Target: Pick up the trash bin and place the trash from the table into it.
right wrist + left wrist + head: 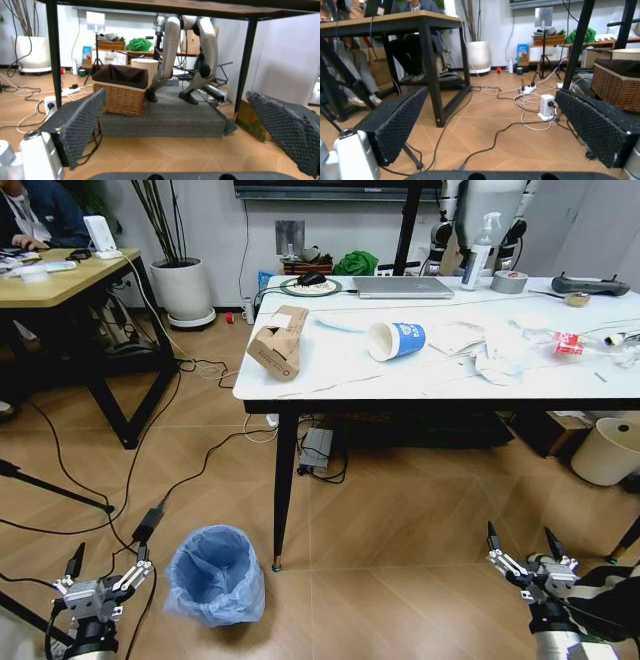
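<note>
From my remote station, both arms hang low over the wooden floor: the left tool (103,578) waits just beside the trash bin (214,574), fingers spread wide; the right tool (527,558) is equally splayed, well apart near the counter's far leg. The bin stands upright on the floor before the counter (330,375), mouth up, its long axis vertical. I judge it light, its crinkly blue bag soft and slippery, so the rim looks the firmest hold. On the counter, a cardboard box (279,341) and a paper cup (396,340) lie tipped among tissues (500,355).
</note>
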You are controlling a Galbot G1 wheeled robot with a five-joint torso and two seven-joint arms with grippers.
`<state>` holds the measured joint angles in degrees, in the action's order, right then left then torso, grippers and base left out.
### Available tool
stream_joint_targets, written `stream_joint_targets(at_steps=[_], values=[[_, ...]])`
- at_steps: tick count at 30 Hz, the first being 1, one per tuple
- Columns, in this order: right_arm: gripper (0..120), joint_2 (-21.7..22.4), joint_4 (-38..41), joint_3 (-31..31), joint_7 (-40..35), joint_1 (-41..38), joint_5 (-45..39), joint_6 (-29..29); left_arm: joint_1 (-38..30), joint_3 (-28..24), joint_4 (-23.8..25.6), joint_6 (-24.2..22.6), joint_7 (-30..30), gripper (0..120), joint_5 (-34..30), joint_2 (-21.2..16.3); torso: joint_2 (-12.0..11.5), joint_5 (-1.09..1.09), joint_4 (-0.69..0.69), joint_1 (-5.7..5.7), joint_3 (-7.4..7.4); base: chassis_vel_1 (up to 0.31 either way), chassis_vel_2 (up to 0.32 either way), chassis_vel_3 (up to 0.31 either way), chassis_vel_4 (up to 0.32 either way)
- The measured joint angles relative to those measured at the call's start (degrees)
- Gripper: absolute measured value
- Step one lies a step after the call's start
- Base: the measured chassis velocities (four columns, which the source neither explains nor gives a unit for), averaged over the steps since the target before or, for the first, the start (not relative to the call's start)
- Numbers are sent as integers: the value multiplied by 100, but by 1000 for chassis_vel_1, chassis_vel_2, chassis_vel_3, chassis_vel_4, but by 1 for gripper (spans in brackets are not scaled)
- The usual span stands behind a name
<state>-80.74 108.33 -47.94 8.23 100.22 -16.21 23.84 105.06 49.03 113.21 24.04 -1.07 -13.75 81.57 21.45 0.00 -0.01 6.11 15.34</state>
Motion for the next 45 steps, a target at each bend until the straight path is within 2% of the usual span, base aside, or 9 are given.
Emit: stream_joint_targets(at_steps=[24,30,34,37,39,40,42,45], values=[[100,-37,-49,89,-1,19,90,42,45,-5,-11,13,2,100,56,26,-468,0,0,-142,-325,0,0,0,0],[100,-99,-59,102,5,8,89,53,31,-27,-36,33,-391,100,527,34,-552,0,0,-176,-375,0,0,0,0],[100,-199,-64,127,8,-52,87,53,77,-23,-85,-3,-455,100,580,-21,-560,0,1,-183,-377,0,0,0,0],[100,-379,-132,158,25,-155,125,83,71,-28,-97,-343,-350,100,216,-140,-560,-1,1,-183,-375,0,0,0,0],[100,-550,-198,184,61,-211,186,167,3,-75,-96,-772,-471,100,-90,-301,-557,0,1,-183,-372,0,0,0,0],[100,-550,-198,184,61,-211,186,167,3,-75,-96,-772,-471,100,-90,-301,-557,0,1,-183,-372,0,0,0,0],[100,-780,-267,234,94,-238,242,250,-143,-117,-91,-1279,-639,100,-357,-466,-551,0,0,-182,-368,0,0,0,0],[100,-1062,-334,300,132,-267,334,336,-527,-243,-184,-1794,-1049,100,-675,-591,-543,-2,-1,-179,-363,0,0,0,0]])
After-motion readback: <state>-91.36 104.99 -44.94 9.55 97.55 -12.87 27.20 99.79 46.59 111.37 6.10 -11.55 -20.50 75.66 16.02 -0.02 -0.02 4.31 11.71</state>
